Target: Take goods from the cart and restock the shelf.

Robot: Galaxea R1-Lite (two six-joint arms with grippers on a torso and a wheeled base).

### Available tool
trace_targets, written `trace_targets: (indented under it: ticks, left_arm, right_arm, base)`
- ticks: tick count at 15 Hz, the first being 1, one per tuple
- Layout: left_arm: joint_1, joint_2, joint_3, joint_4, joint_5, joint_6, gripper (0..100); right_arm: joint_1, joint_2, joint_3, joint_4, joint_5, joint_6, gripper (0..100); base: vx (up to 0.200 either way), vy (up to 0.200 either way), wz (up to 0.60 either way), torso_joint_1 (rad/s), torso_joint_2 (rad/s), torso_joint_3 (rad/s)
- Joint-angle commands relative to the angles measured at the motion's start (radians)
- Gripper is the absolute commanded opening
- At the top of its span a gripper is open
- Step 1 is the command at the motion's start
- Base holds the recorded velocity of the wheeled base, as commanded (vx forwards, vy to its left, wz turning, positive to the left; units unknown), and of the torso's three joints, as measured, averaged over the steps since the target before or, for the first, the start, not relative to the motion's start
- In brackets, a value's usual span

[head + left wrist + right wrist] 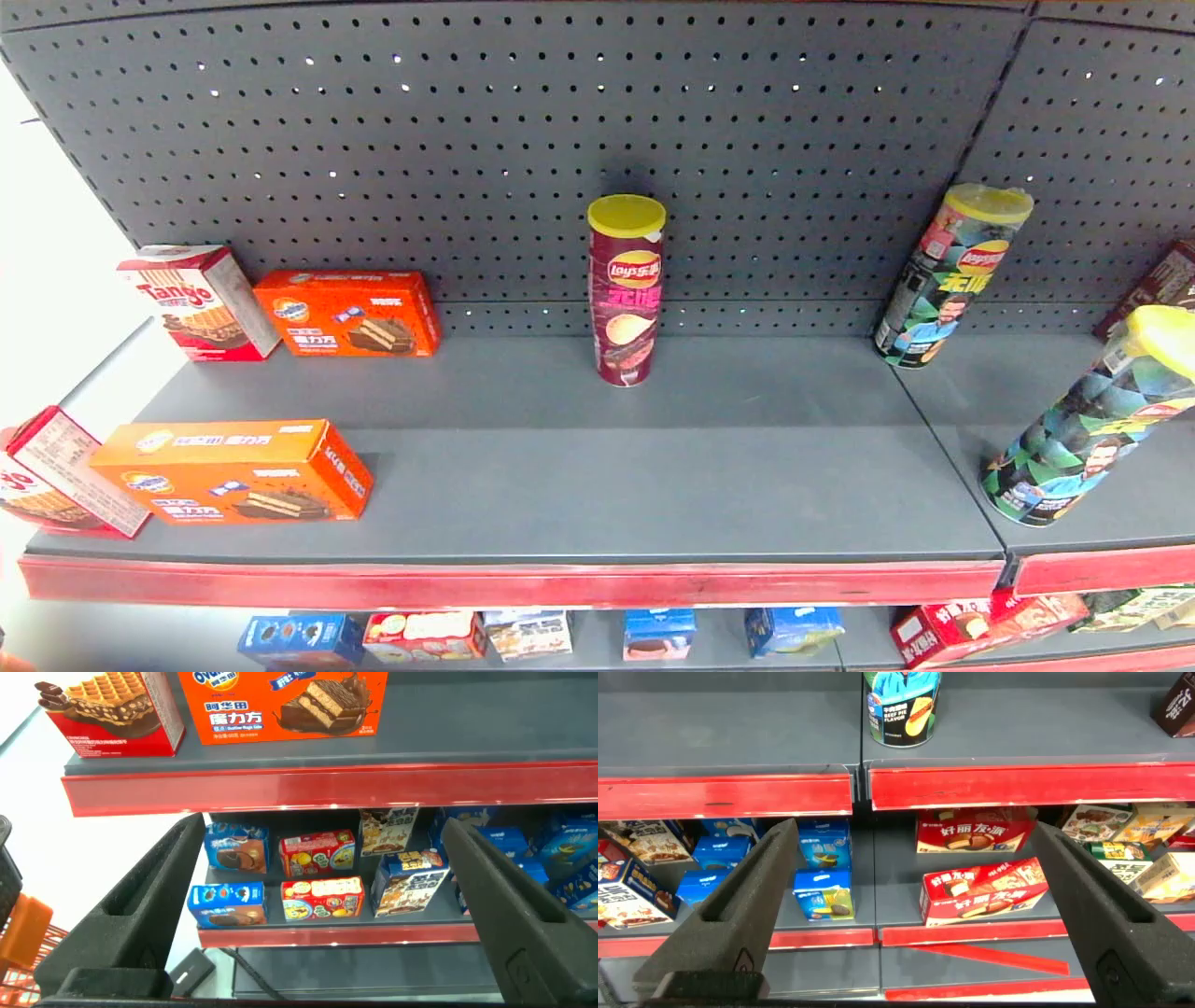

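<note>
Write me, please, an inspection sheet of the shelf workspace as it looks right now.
Surface: grey shelf, red front edge.
Job's things: maroon can upright, centre back; rear patterned can and front patterned can at right; rear orange box, front orange box, rear wafer box, front wafer box at left.
Clutter: nothing seen.
End effectors: left end effector and right end effector open, empty, before the lower shelves.
Cables: thin dark lead, apparently, under the left end effector.
Surroundings: lower shelves hold snack boxes.
</note>
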Motion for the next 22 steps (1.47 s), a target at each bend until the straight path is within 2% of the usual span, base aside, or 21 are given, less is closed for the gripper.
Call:
trace_targets:
  ticks: [1, 7, 21, 22]
  left_arm:
    - [0.0, 0.001, 0.0, 0.0, 0.001, 0.001, 100]
    - [0.0, 0.001, 0.0, 0.002, -0.002, 0.0, 100]
    - [0.0, 0.001, 0.0, 0.002, -0.002, 0.0, 100]
    - [0.0, 0.001, 0.0, 0.002, -0.002, 0.0, 100]
  right_arm:
    - [0.001, 0.0, 0.0, 0.0, 0.0, 0.0, 100]
    - [0.001, 0.0, 0.0, 0.0, 0.0, 0.001, 100]
    - [-0.001, 0.0, 0.0, 0.0, 0.0, 0.0, 100]
    - [-0.001, 0.0, 0.0, 0.0, 0.0, 0.001, 100]
  base:
    - [0.0, 0.0, 0.0, 0.0, 0.0, 0.0]
    - [0.0, 0.0, 0.0, 0.0, 0.0, 0.0]
    - [0.0, 0.0, 0.6, 0.003, 0.0, 0.003]
    - [0.0, 0.0, 0.0, 0.0, 0.0, 0.0]
